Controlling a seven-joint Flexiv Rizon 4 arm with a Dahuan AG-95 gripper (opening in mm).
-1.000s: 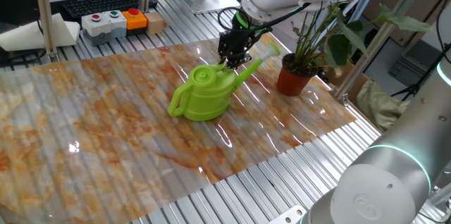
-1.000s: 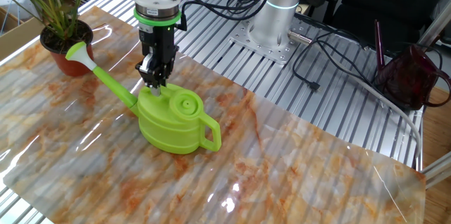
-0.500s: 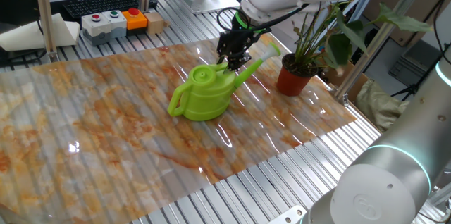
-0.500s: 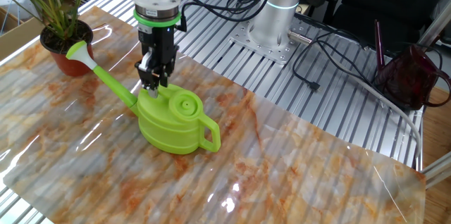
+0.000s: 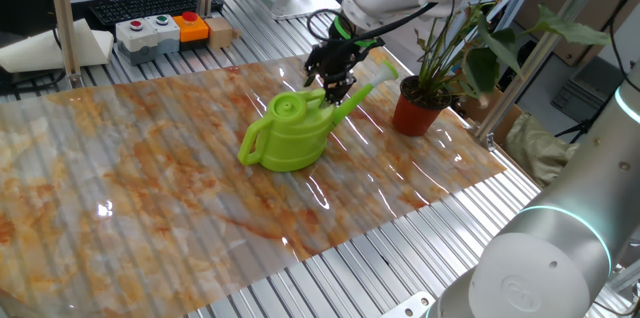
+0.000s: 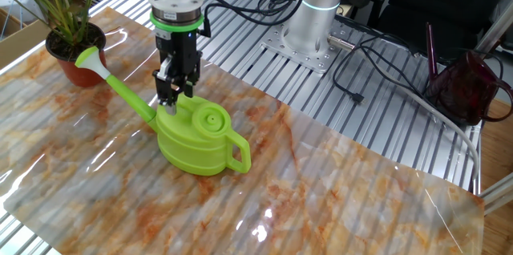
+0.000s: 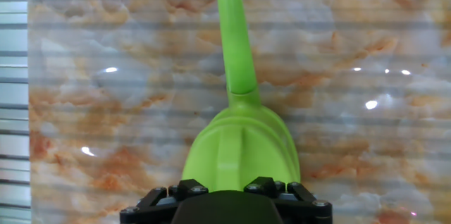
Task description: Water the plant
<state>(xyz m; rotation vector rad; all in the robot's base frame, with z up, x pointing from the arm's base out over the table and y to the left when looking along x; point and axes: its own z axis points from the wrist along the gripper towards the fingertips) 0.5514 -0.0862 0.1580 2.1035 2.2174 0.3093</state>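
— Where's the black two-finger gripper (image 6: 171, 103) right now?

— Pointing steeply down over the lime-green plastic watering can (image 6: 198, 137), at the spot where the spout joins the body. Its jaws stand apart, one finger either side of the can's top (whether the tips touch the plastic, I cannot tell). It clasps nothing.

— And the can itself?

— Upright on the orange-and-grey marbled table mat (image 5: 150, 178). In the hand view the long spout (image 7: 235, 48) runs straight away from the gripper (image 7: 225, 194) across the mat. Its loop handle (image 6: 237, 151) is on the side away from the spout.

— The plant?

— The tall houseplant with thin stems and dark-green leaves in a small terracotta-red round pot (image 5: 417, 110) stands at the far right corner of the mat. The spout's flared tip (image 5: 385, 70) ends just beside the stems, short of the pot's near rim.

— Anything beyond that?

— A grey box with red and green buttons (image 5: 147, 36) on the slatted aluminium tabletop (image 5: 400, 258), far left (well apart from the can).
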